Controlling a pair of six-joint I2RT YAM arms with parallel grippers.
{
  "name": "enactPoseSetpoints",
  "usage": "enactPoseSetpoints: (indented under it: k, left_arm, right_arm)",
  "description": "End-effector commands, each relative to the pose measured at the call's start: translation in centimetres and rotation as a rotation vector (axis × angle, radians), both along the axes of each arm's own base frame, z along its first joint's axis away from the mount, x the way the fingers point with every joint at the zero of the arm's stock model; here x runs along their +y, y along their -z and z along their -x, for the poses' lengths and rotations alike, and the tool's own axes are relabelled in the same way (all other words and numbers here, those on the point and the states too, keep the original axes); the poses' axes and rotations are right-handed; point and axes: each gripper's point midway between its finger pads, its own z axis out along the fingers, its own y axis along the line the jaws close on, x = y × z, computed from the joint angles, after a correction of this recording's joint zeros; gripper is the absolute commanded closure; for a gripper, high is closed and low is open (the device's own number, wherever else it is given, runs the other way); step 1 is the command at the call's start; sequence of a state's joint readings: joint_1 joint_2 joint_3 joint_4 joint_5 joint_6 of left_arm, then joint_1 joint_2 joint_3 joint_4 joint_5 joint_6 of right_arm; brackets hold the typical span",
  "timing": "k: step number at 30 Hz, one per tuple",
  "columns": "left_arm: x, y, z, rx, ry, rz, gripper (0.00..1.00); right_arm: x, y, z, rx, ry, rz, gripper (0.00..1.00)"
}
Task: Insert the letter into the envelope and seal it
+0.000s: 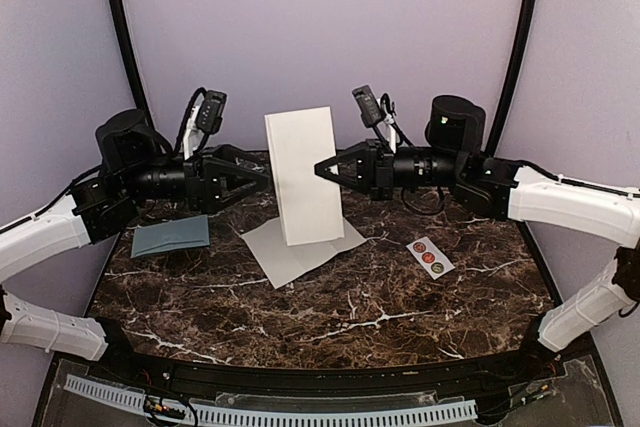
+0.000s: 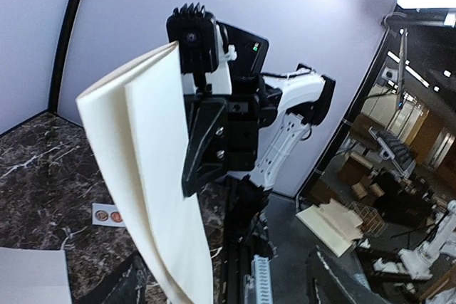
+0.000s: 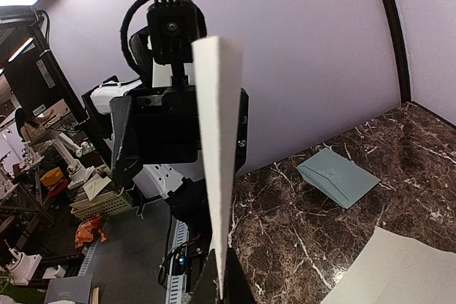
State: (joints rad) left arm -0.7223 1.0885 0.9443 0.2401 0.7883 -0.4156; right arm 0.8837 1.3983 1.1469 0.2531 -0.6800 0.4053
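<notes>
A folded white letter stands upright in the air over the middle of the table. My right gripper is shut on its right edge; the right wrist view shows the letter edge-on, rising from my right gripper. My left gripper is open at the letter's left edge, its jaws apart on either side of the paper. In the left wrist view the letter hangs left of centre, in front of my left gripper. The pale teal envelope lies flat on the table at the left, also in view from the right wrist as the envelope.
A flat white sheet lies on the marble table under the held letter. A small white strip of round stickers lies at the right. Purple walls close in the back and sides.
</notes>
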Motion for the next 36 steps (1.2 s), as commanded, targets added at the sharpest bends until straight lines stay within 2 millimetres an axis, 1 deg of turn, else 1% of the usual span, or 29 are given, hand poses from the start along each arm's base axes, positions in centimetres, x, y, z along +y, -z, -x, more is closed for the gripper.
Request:
enactPoseSetpoints:
  k: [1,2,4,5,7,10,13,14,16,17,18,19,20,21,22,23,24,25,28,29,32,35,36]
  left_arm:
    - [0.4,-1.1,0.5,-0.014,0.009,0.047,0.2]
    - [0.3,-1.0,0.3,-0.008,0.008,0.047,0.16]
    - [0.1,-0.8,-0.3,-0.002,-0.016,0.041,0.13]
    - [0.0,-0.4,-0.7,0.008,-0.029,0.029,0.11]
    - [-0.2,-0.3,-1.7,0.016,-0.067,0.01,0.09]
    - [-0.7,0.5,-3.0,0.039,-0.109,-0.022,0.06]
    - [-1.1,0.5,-2.6,0.044,-0.064,-0.009,0.05]
    - [-1.3,0.7,-2.3,0.054,-0.039,-0.008,0.07]
    - [-1.5,0.7,-2.0,0.058,-0.005,0.003,0.2]
    - [-1.6,0.5,-1.9,0.051,0.005,0.014,0.34]
    - [-1.6,0.4,-1.8,0.055,0.014,0.023,0.42]
    - [-1.6,0.5,-1.8,0.059,0.016,0.026,0.56]
    - [-1.7,0.5,-1.8,0.062,0.012,0.029,0.63]
    - [-1.7,0.5,-1.9,0.065,0.008,0.029,0.74]
    - [-1.7,0.6,-2.1,0.067,-0.004,0.03,0.79]
    - [-1.7,0.6,-2.3,0.068,-0.011,0.03,0.88]
    - [-1.6,0.6,-2.5,0.068,-0.024,0.031,0.93]
    - [-1.6,0.6,-2.6,0.068,-0.029,0.032,0.98]
    - [-1.2,0.2,-3.1,0.064,-0.066,0.058,1.0]
    - [-0.9,0.2,-3.4,0.071,-0.08,0.065,1.0]
    - [0.1,-0.6,-4.4,0.114,-0.124,0.122,1.0]
    - [1.2,-0.8,-5.7,0.183,-0.166,0.16,1.0]
    - [1.5,-0.9,-6.0,0.19,-0.176,0.168,1.0]
  right_arm:
    - [-0.4,-1.0,0.8,-0.03,-0.021,-0.028,1.0]
    - [-0.4,-1.0,1.0,-0.03,-0.033,-0.03,1.0]
    - [-0.4,-1.2,1.4,-0.03,-0.058,-0.035,1.0]
    - [-0.4,-1.2,1.6,-0.028,-0.066,-0.035,1.0]
    - [-0.3,-1.2,1.8,-0.025,-0.077,-0.032,1.0]
    - [-0.2,-0.9,1.8,-0.021,-0.084,-0.024,1.0]
    - [0.2,-0.2,1.2,-0.012,-0.061,0.002,1.0]
    - [0.3,-0.1,0.9,-0.011,-0.046,0.01,1.0]
    - [0.6,0.4,0.2,-0.005,-0.024,0.031,1.0]
    - [0.8,0.6,0.1,-0.002,-0.021,0.04,1.0]
    - [0.9,0.6,0.0,-0.002,-0.023,0.041,1.0]
    - [1.0,0.6,0.0,-0.003,-0.025,0.04,1.0]
    - [1.0,0.6,-0.1,-0.003,-0.026,0.039,1.0]
    - [1.0,0.6,0.0,-0.003,-0.028,0.039,1.0]
    - [1.0,0.6,-0.1,-0.002,-0.027,0.039,1.0]
    - [1.0,0.6,-0.1,-0.004,-0.022,0.04,0.99]
    - [1.0,0.8,-0.3,-0.003,-0.009,0.043,0.88]
    - [0.9,0.9,-0.5,0.0,0.002,0.047,0.8]
    - [0.8,1.5,-0.6,0.012,0.012,0.058,0.65]
    - [0.8,1.7,-0.6,0.02,0.007,0.061,0.62]
    - [0.7,2.5,0.0,0.052,-0.02,0.067,0.57]
    - [0.6,3.5,0.7,0.089,-0.055,0.074,0.55]
    - [0.6,3.5,0.9,0.097,-0.063,0.068,0.55]
